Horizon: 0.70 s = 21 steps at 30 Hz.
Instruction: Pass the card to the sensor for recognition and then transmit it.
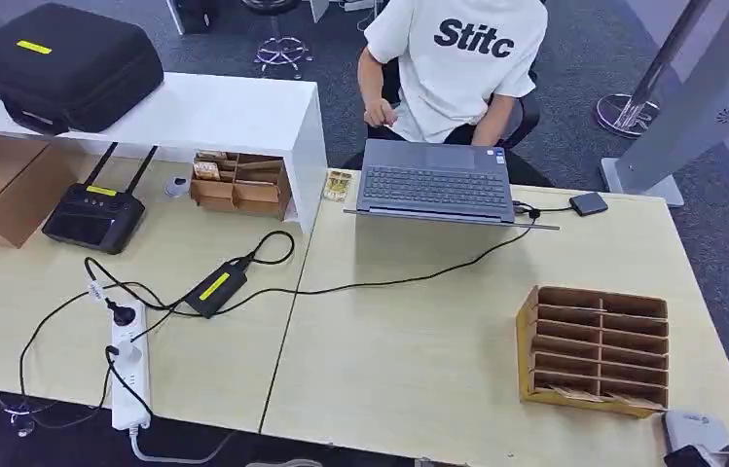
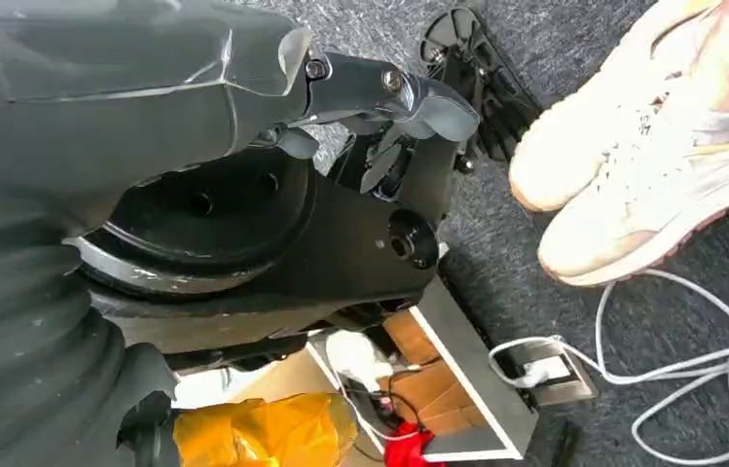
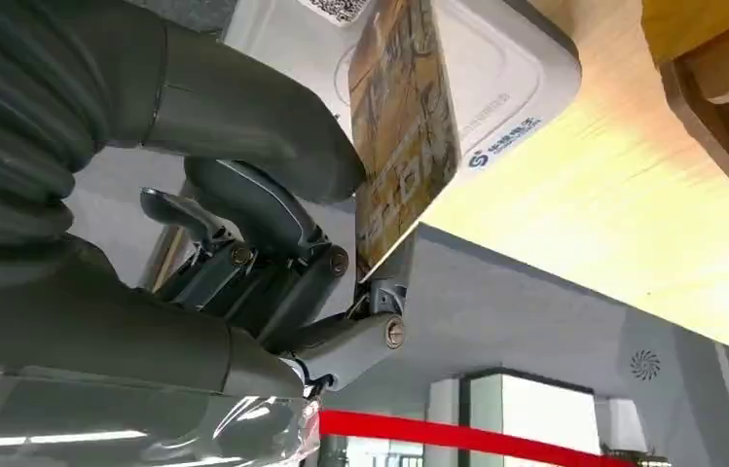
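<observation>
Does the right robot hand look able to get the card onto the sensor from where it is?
Probably yes: the right robot hand pinches the card right beside the white sensor, with nothing between them.

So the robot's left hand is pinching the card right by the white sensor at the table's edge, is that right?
Not quite: the right hand pinches the card, not the left. The right wrist view shows thumb and fingers gripping it beside the white sensor at the table edge. The left hand hangs near the floor, holding nothing.

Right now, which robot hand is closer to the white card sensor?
Right. The right hand holds the brown patterned card beside the white card sensor; the left hand hangs low, near the grey carpet floor.
</observation>
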Tool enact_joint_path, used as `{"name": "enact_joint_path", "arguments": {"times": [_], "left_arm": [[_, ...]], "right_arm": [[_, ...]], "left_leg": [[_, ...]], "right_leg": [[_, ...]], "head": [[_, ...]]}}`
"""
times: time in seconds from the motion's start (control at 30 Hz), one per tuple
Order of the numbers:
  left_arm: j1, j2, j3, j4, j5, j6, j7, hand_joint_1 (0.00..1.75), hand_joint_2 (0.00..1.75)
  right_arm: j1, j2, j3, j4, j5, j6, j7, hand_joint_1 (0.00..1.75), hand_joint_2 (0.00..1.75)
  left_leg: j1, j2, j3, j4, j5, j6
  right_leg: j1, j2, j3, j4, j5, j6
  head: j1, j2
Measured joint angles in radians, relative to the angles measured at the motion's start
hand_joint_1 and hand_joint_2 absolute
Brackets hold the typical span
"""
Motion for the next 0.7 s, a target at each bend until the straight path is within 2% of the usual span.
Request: {"name": "enact_joint_path", "arguments": {"times": [0.3, 0.7], "left_arm": [[0.0, -0.002, 0.0, 0.0, 0.0, 0.005, -0.01, 0.0, 1.75], [0.0, -0.002, 0.0, 0.0, 0.0, 0.005, -0.013, 0.0, 1.75]], "right_arm": [[0.016, 0.006, 0.045, -0.057, -0.073, -0.024, -0.02, 1.75, 1.75], [0.031, 0.011, 0.074, -0.109, -0.093, -0.026, -0.03, 1.75, 1.75]], "left_leg": [[0.0, 0.0, 0.0, 0.0, 0.0, 0.0], [0.0, 0.0, 0.0, 0.0, 0.0, 0.0]], "right_leg": [[0.0, 0.0, -0.001, 0.0, 0.0, 0.0], [0.0, 0.0, -0.001, 0.0, 0.0, 0.0]], "head": [[0.0, 0.0], [0.0, 0.0]]}}
